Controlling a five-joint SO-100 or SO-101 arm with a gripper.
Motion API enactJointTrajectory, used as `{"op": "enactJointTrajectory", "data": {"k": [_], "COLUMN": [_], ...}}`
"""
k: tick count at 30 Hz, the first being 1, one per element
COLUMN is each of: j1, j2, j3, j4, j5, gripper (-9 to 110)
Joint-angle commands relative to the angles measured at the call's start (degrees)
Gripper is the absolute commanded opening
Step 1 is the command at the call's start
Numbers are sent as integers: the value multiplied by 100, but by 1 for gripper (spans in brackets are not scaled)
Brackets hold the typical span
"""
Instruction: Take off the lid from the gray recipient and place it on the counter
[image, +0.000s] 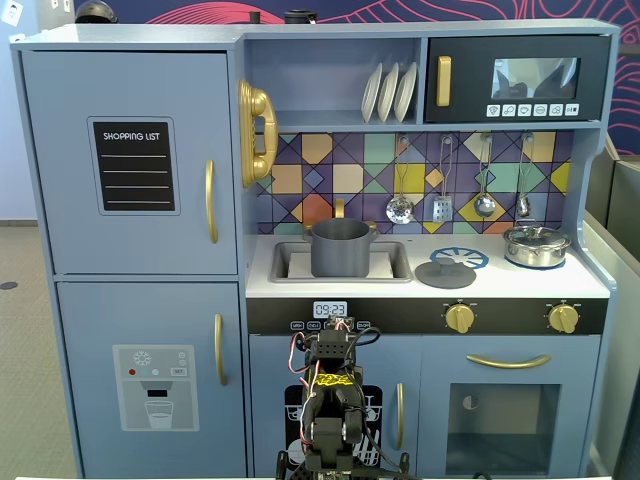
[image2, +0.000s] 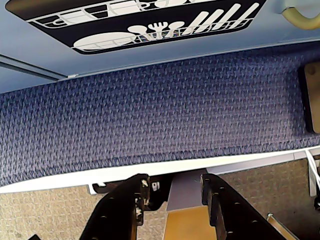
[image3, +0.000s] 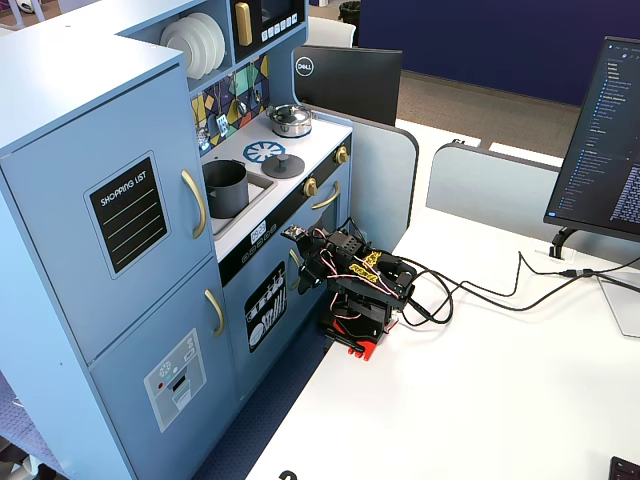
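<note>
One gray pot (image: 340, 248) stands in the sink, uncovered — its single lid (image: 446, 272) lies flat on the worktop (image: 430, 288) beside it. One silver pot (image: 536, 245) sits right. My gripper (image2: 172, 192) hangs parted and empty.

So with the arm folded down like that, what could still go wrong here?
Little, since the lid already lies on the counter, off the gray pot in the sink.

1. The lid sits near the counter's front edge, partly on the burner print; a bump could slide it off.

2. The hand hangs low beside the cabinet front, so a careless restart might knock it.
</note>
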Motion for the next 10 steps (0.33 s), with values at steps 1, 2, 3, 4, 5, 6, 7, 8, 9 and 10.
{"op": "enactJointTrajectory", "data": {"k": [1, 2, 3, 4, 5, 6, 7, 8, 9, 10], "j1": [79, 79, 79, 79, 79, 79, 79, 79, 79, 79], "j2": [-35, -35, -35, -35, -35, -35, -35, -35, -35, -35], "j3": [9, 9, 9, 9, 9, 9, 9, 9, 9, 9], "j4": [1002, 1002, 1002, 1002, 1002, 1002, 1002, 1002, 1002, 1002], "j5": [79, 79, 79, 79, 79, 79, 79, 79, 79, 79], "gripper": [4, 4, 4, 4, 4, 4, 5, 5, 5, 5]}}
